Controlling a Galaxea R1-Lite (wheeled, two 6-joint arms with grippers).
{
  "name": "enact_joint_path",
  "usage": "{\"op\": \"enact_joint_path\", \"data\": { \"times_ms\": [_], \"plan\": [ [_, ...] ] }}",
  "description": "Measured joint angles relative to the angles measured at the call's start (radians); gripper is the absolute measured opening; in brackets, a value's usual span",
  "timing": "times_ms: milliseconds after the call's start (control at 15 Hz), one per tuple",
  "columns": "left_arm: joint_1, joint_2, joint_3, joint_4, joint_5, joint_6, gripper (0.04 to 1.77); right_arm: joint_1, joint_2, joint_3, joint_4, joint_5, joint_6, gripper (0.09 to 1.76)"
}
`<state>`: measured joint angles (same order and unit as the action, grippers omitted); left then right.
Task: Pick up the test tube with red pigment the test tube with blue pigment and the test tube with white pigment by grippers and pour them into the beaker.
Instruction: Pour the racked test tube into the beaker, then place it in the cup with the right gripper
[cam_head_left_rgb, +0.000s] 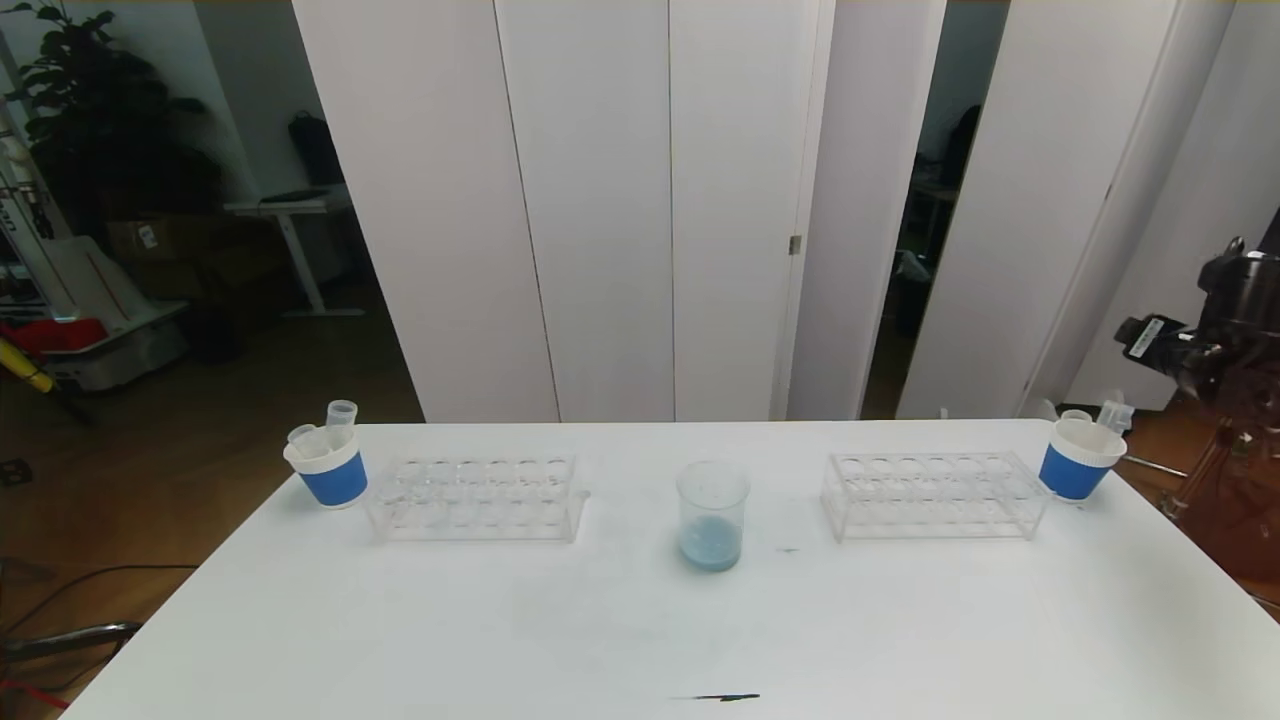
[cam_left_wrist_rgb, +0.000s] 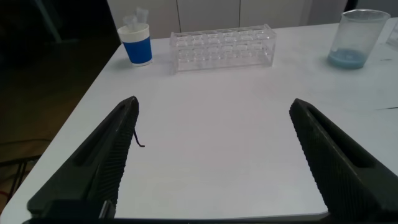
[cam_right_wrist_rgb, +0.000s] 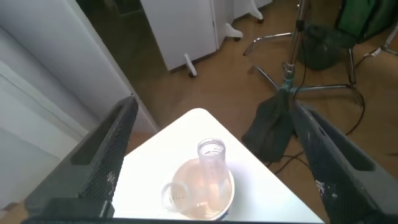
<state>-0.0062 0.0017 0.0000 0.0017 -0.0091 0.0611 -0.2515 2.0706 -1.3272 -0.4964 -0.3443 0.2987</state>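
Observation:
The clear beaker (cam_head_left_rgb: 712, 515) stands mid-table with pale blue liquid at its bottom; it also shows in the left wrist view, beaker (cam_left_wrist_rgb: 356, 38). No tube holding red, blue or white pigment is in view. My right gripper (cam_right_wrist_rgb: 214, 107) hangs open above the right blue-banded cup (cam_right_wrist_rgb: 239, 198), which holds two clear tubes (cam_right_wrist_rgb: 211, 163) that look empty. My left gripper (cam_left_wrist_rgb: 214, 104) is open over bare table near the front left, with nothing between its fingers. The right arm (cam_head_left_rgb: 1228, 320) shows at the far right edge of the head view.
Two clear tube racks, the left rack (cam_head_left_rgb: 478, 497) and the right rack (cam_head_left_rgb: 935, 493), flank the beaker and look empty. A left blue-banded cup (cam_head_left_rgb: 327, 465) holds clear tubes. The right cup (cam_head_left_rgb: 1078, 458) sits at the table's far right corner. A tripod base (cam_right_wrist_rgb: 292, 84) stands on the floor beyond.

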Motion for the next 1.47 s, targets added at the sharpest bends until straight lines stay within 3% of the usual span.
{"op": "enact_joint_path", "data": {
  "times_ms": [267, 667, 1133, 1467],
  "plan": [
    [0.0, 0.0, 0.0, 0.0, 0.0, 0.0, 1.73, 0.003, -0.287, 0.113, 0.12, 0.172, -0.036, 1.75],
    [0.0, 0.0, 0.0, 0.0, 0.0, 0.0, 1.73, 0.066, -0.772, 0.425, 0.17, 0.423, -0.135, 1.75],
    [0.0, 0.0, 0.0, 0.0, 0.0, 0.0, 1.73, 0.16, -1.351, 0.739, 0.393, 0.466, -0.171, 1.75],
    [0.0, 0.0, 0.0, 0.0, 0.0, 0.0, 1.73, 0.182, -1.704, 1.017, 0.456, 0.452, -0.216, 1.75]
  ]
}}
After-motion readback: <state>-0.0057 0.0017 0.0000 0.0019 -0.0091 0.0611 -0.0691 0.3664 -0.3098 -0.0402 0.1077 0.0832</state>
